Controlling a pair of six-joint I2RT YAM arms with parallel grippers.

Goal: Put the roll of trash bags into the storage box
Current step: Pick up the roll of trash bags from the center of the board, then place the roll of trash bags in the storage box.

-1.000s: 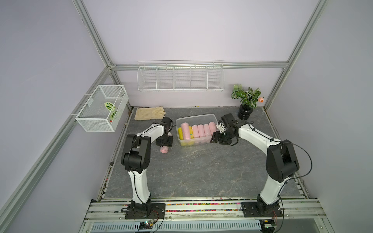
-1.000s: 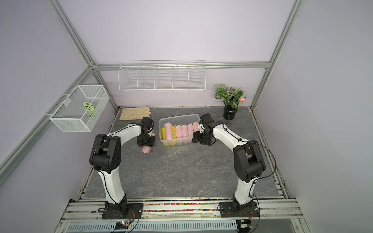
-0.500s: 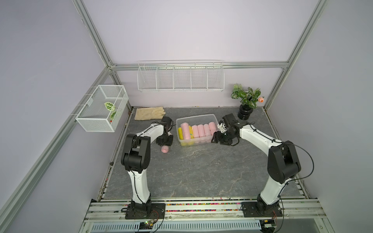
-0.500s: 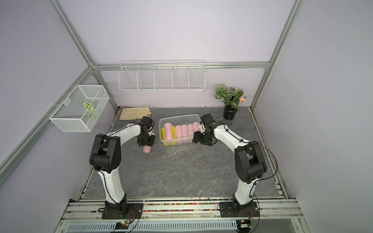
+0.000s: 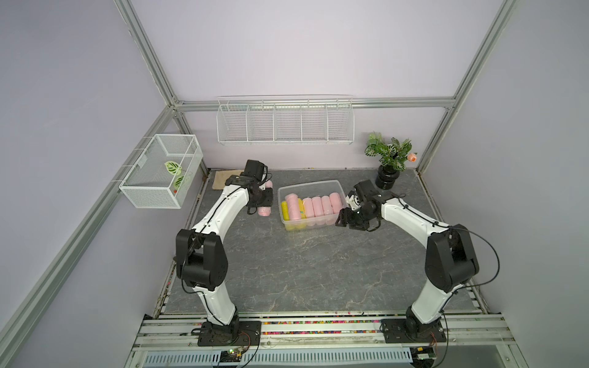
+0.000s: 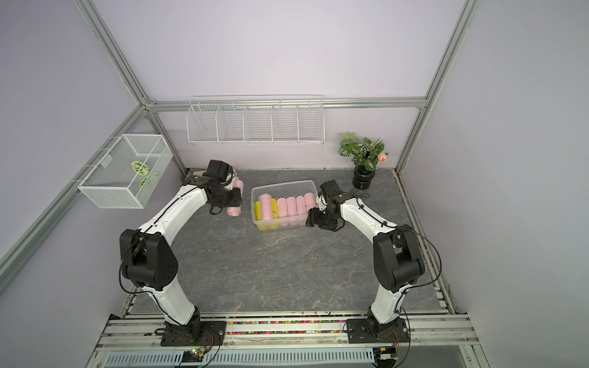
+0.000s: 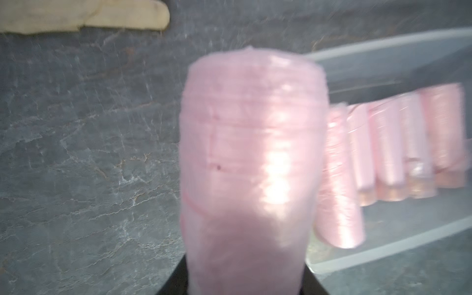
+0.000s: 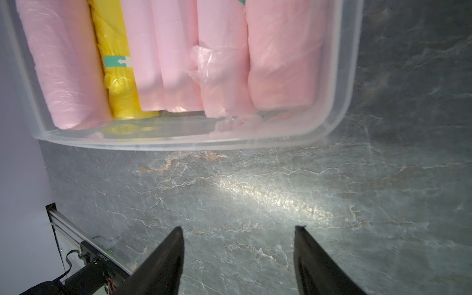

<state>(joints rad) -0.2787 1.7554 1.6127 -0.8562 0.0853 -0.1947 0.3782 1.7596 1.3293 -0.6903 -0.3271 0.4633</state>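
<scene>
Jaws on the left arm are clamped on the pink roll of trash bags (image 7: 250,153). Its long side runs front to back, like the rolls (image 5: 318,207) inside the storage box (image 5: 309,184), and it is just left of that box. Right jaws are apart and hold nothing, over bare surface (image 8: 255,191) by the box. A glove (image 7: 76,15) lies farther back.

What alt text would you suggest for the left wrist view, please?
A pink roll of trash bags fills the centre, clamped in the left gripper. Beyond it, a clear storage box holds more pink rolls side by side; a beige glove lies on the grey table.
</scene>
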